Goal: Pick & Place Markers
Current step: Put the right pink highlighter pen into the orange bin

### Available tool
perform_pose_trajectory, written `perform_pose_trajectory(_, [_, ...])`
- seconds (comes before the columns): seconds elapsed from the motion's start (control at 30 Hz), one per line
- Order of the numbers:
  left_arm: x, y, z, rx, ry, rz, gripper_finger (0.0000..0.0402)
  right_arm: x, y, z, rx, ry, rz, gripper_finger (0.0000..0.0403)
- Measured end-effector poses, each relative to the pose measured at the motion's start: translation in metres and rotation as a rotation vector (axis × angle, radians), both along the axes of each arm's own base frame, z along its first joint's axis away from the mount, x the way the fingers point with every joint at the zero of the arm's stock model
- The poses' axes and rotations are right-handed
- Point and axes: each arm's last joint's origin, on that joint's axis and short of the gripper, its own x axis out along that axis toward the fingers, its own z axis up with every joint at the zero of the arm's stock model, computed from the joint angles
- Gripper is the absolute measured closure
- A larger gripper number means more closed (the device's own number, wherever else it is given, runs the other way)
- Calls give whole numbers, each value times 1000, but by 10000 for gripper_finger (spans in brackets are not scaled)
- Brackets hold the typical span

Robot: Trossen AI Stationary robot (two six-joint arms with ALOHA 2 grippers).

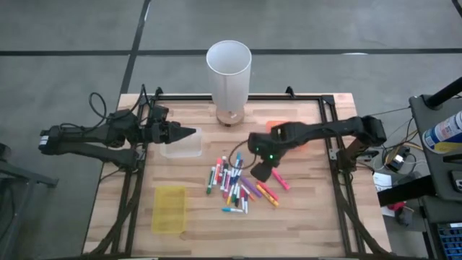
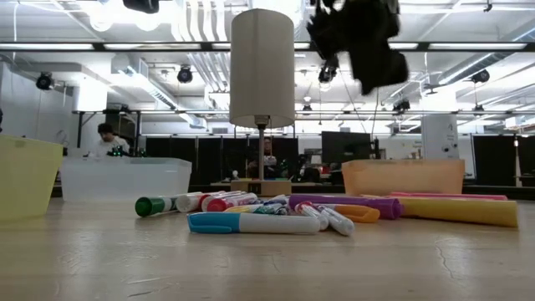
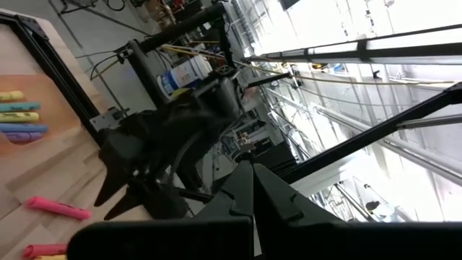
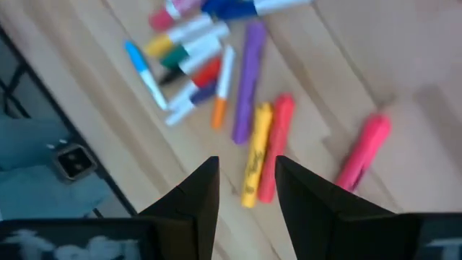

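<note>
Markers are lying in a loose heap on the middle of the tabletop, some crossed over one another, a few strays out at the edge. My right tool is hovering above the heap's right side, empty, its fingers standing a little apart. Nearest under it in the right wrist view are a yellow marker and a red marker lying side by side and touching, a purple marker just beyond them, and a pink marker alone off to one side.

I am judging these as light, stiff and smooth, so they will likely roll or slip if I am pinching near an end. Taking one across the middle of its barrel looks safest, and the lone pink one offers the cleanest hold; the touching pair could come up together.

Farther off, an orange tray is sitting behind my right arm, a yellow tray at the front left, and a clear tray at the left. My left tool is waiting over that clear tray with its fingers together. A white lamp is standing at the far edge.
</note>
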Motion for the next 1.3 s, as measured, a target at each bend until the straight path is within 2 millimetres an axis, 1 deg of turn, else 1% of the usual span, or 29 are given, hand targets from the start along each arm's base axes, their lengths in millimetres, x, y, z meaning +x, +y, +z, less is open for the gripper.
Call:
perform_pose_trajectory(0.13, [0,0,0,1,5,0,401,-11,10,-25,7,106,-12,271])
perform_pose_trajectory(0.27, [0,0,0,1,4,0,401,-23,9,-48,-3,212,-70,265])
perform_pose_trajectory(0.4, [0,0,0,3,4,0,401,-33,8,-64,-97,271,-129,259])
perform_pose_trajectory(0.47, [0,0,0,3,4,0,401,-34,7,-71,-133,265,-152,256])
perform_pose_trajectory(0.7, [0,0,0,2,4,1,401,-40,5,-94,-180,241,-204,252])
perform_pose_trajectory(0.87, [0,0,0,2,4,1,401,-45,5,-110,-172,221,-243,254])
perform_pose_trajectory(1.0, [0,0,0,1,4,2,401,-48,5,-116,-167,213,-243,257])
perform_pose_trajectory(1.17, [0,0,0,0,3,7,401,-50,5,-126,-182,247,-233,273])
perform_pose_trajectory(1.3, [1,0,-1,-1,4,13,401,-49,6,-132,-187,269,-216,305])
